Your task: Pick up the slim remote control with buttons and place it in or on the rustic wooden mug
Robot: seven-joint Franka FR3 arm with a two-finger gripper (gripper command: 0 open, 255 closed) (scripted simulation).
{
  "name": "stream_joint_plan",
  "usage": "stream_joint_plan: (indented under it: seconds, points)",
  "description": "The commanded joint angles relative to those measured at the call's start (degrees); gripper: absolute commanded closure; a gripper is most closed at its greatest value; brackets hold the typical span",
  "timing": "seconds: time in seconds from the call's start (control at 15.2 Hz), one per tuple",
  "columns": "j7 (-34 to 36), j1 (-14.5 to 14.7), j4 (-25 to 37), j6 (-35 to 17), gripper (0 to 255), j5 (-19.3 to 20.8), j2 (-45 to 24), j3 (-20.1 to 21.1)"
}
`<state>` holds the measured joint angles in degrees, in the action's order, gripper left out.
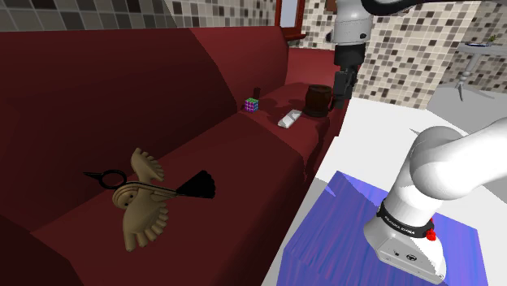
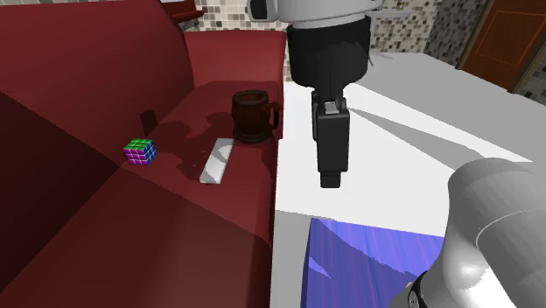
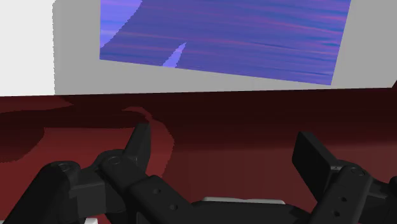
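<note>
The slim grey-white remote [image 1: 288,119] [image 2: 216,161] lies flat on the dark red sofa seat [image 1: 244,154], close to the seat's front edge. Just beyond it stands the dark brown wooden mug [image 1: 318,98] [image 2: 252,116], upright, handle towards the second exterior view's right. My black gripper [image 1: 338,96] [image 2: 330,179] [image 3: 226,149] hangs in the air, fingers pointing down, beside the sofa's front edge and to the second exterior view's right of the mug and remote. Its fingers [image 3: 139,143] stand apart with nothing between them.
A multicoloured cube [image 1: 252,104] [image 2: 140,151] sits further back on the seat. A tan winged ornament [image 1: 142,203] lies nearer the shoulder camera. A blue-purple rug [image 2: 367,262] [image 3: 222,38] covers the pale floor.
</note>
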<state>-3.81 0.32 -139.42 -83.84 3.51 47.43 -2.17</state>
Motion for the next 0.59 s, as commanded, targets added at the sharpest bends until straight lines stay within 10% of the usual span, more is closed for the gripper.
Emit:
stream_joint_plan:
  seconds: [0.0, 0.53]
  points:
    - [0.0, 0.0, 0.0, 0.0, 0, 0.0, 0.0, 0.0]
    - [12.3, -4.9, 2.5, -14.6, 0, -1.9, -15.3, 0.1]
